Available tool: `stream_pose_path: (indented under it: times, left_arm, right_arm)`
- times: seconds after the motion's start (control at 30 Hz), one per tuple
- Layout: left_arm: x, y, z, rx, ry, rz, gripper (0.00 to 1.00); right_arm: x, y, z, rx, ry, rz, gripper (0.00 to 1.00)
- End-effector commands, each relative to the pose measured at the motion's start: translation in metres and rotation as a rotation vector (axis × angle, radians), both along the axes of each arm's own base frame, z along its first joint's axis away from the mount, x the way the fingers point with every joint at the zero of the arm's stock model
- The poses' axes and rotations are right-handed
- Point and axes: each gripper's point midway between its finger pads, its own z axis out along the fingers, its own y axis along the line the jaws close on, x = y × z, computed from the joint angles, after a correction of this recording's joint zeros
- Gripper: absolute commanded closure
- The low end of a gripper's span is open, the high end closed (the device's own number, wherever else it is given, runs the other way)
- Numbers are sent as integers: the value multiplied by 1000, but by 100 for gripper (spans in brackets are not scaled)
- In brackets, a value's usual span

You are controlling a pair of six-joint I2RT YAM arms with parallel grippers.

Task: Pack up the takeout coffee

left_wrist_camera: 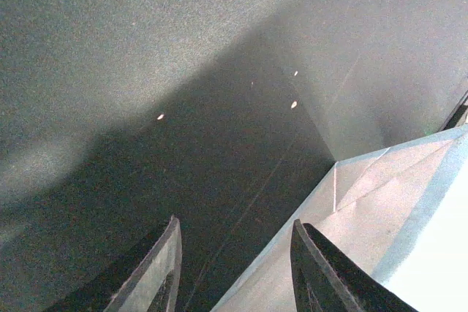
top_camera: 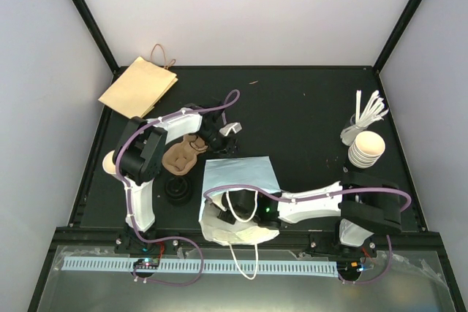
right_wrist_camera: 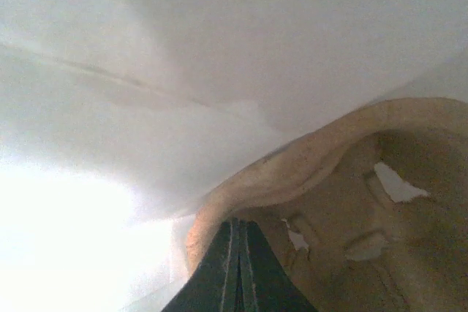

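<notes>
- My left gripper (top_camera: 228, 135) hangs over the dark table (top_camera: 307, 107), just beyond the far edge of the white bag (top_camera: 238, 180). Its fingers (left_wrist_camera: 157, 268) stand apart with nothing between them
- My right gripper (right_wrist_camera: 235, 242) is pushed in at the bag's mouth, which faces the arm bases. The fingers are pressed together and I see nothing pinched, only the pulp carrier (right_wrist_camera: 344, 202) lying right in front of them
- I can't find the takeout coffee, a lidded cup, in any view. A pale round shape (top_camera: 110, 162) peeks out beside the left arm's elbow, mostly hidden, and it might be the cup, but no lid shows. No cup shows inside the bag, so I judge it not packed yet
- That means I cannot tell which way the cup points or how its long axis runs
- The first risk is grabbing the wrong thing, because the loose black lids (top_camera: 178, 189) and the stack of lidless cups (top_camera: 365, 150) both resemble parts of it
- The second is pulling my right arm out carelessly, which could snag a handle and drag the bag or carrier with it
- The third is that the bag lies flat on its side, so a cup slid in would end up lying down, and the lid could pop or leak
</notes>
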Motion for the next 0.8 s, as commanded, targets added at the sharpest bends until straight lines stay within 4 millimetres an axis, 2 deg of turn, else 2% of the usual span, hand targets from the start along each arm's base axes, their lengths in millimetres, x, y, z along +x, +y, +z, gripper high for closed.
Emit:
stream_pose_path:
  times: [0.0,0.2,0.37,0.53,0.67,0.77]
  left_arm:
    - [-11,-4,6,-19,6,-24,58]
    - [-17,-4,2,-16,20,-30,58]
    - [-20,-4,4,-18,16,-31,59]
    - [-21,-4,5,-19,14,-29,59]
    - [-21,-4,6,-21,13,-29,60]
    - [-21,-4,7,-20,5,-28,60]
  right_arm:
    - [-10,11,-1,0,39,103,99]
    - [-7,12,-9,-48,40,116,99]
    - [28,1,-11,-106,-39,-97,99]
    - [50,-12,-8,-132,-97,-247,99]
    - [49,-18,6,-77,-115,-254,99]
    - [49,-25,25,-35,-163,-272,99]
